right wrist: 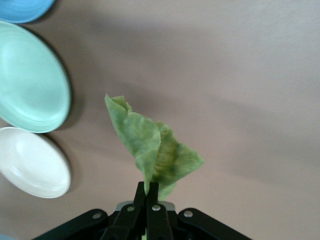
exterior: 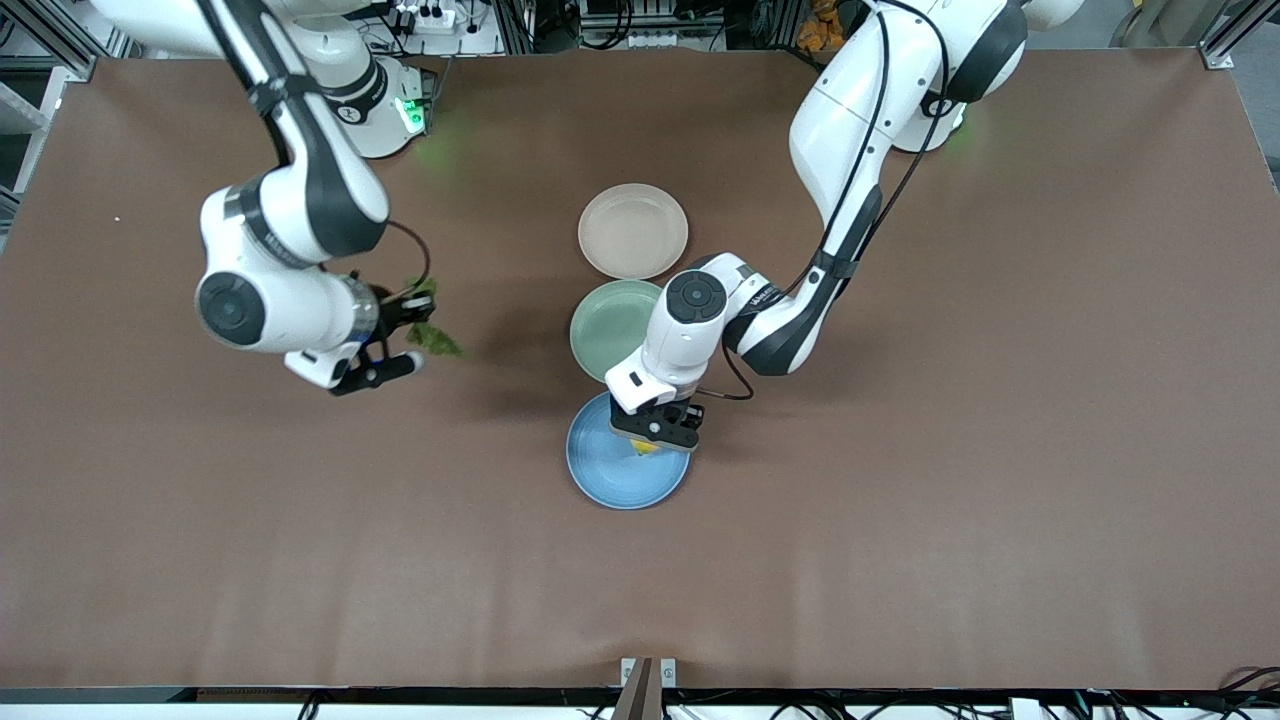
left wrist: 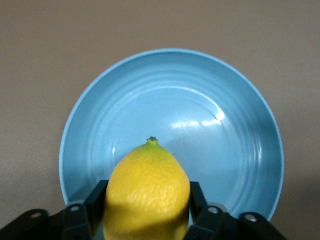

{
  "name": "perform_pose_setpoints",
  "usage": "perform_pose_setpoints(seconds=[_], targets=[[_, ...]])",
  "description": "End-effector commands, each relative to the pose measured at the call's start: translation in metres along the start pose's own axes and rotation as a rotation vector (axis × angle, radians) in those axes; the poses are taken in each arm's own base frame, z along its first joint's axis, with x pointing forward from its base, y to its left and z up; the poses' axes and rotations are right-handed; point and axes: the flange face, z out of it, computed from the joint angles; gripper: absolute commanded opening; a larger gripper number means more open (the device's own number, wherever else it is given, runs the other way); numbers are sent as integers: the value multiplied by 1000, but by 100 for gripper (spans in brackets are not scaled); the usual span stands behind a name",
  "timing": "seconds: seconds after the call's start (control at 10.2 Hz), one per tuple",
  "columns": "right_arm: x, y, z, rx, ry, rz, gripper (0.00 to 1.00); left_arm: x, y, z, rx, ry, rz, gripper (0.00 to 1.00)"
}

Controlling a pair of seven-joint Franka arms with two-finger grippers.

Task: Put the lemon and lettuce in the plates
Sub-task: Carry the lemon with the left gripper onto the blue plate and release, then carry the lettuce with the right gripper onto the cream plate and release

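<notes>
My left gripper [exterior: 652, 440] is opening to let go of the yellow lemon [left wrist: 147, 195] over the bright blue plate [exterior: 605, 470], at its rim toward the left arm's end; the plate [left wrist: 200, 125] fills the left wrist view. Only a bit of the lemon [exterior: 645, 448] shows in the front view. My right gripper [exterior: 408, 325] is shut on the green wrinkly lettuce [exterior: 432, 338] and holds it in the air over bare table toward the right arm's end; the leaf [right wrist: 152, 150] hangs from the fingertips. The beige-pink plate [exterior: 633, 231] lies empty, farthest from the front camera.
A pale mint-green plate [exterior: 612, 322] lies between the beige-pink and blue plates, partly under the left arm. In the right wrist view the mint plate [right wrist: 30, 80], the beige-pink plate [right wrist: 32, 162] and the blue plate's rim [right wrist: 25, 10] show beside the leaf.
</notes>
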Motion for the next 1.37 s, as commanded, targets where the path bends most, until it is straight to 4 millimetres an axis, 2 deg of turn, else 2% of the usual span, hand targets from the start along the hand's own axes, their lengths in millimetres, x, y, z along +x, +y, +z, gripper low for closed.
perform_pose_setpoints(seconds=[0.0, 0.1, 0.2, 0.29, 0.49, 0.59, 0.69, 0.88, 0.98, 1.18, 1.27], targets=[[-22, -85, 18, -28, -18, 65, 0, 17, -4, -32, 0, 31, -34, 100], [-29, -111, 26, -46, -20, 63, 0, 22, -5, -48, 13, 19, -38, 100], [-38, -145, 38, -57, 2, 89, 0, 27, -7, -61, 19, 15, -43, 100], [-44, -174, 54, -67, 16, 125, 0, 41, -24, -81, 30, 22, -63, 100], [-55, -213, 93, -74, 34, 168, 0, 69, -65, -142, 71, 5, -121, 100], [-58, -226, 117, -88, 14, 186, 0, 81, -90, -177, 89, -14, -167, 100], [-68, -249, 132, -95, 24, 227, 0, 92, -125, -213, 111, -23, -216, 100], [-83, -272, 154, -108, 25, 250, 0, 101, -171, -274, 145, -39, -285, 100], [-81, -273, 163, -103, 31, 271, 0, 99, -191, -300, 170, -68, -304, 100], [-79, -284, 195, -97, 38, 294, 0, 94, -234, -341, 198, -131, -225, 100], [-76, -282, 209, -105, 22, 300, 0, 88, -253, -361, 214, -167, -206, 100]])
